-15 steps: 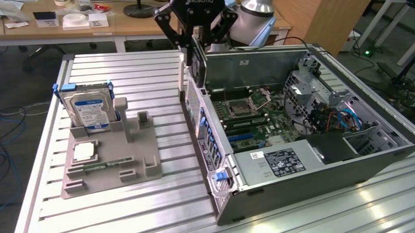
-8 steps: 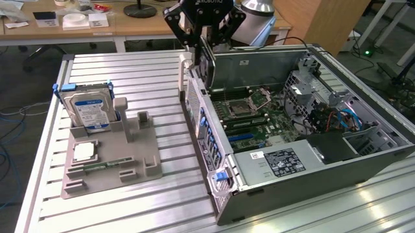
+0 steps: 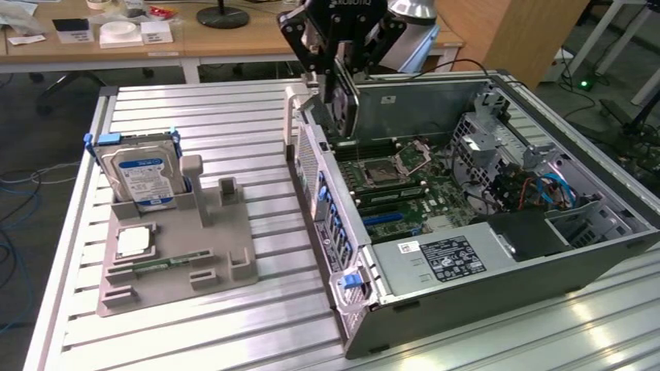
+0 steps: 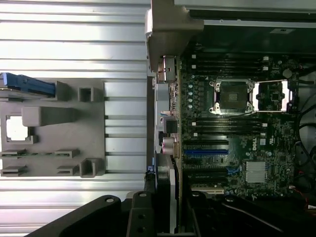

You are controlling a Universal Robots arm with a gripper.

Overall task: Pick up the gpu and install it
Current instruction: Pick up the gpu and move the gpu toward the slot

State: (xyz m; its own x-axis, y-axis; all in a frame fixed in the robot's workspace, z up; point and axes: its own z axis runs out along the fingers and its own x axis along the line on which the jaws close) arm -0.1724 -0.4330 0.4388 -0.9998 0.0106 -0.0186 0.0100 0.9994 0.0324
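Overhead, pincer (image 3: 341,81) with gpu (image 3: 345,116) above case (image 3: 515,267)

Black gripper (image 3: 335,104) — bolted angular links

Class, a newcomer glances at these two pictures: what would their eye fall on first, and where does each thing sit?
The open computer case, its green motherboard bared, dominates the exterior view's right. Over its rear end, the black pincer holds the thin gpu, hanging upright. On the exterior view's left, a grey holder carries a hard drive with a blue label.
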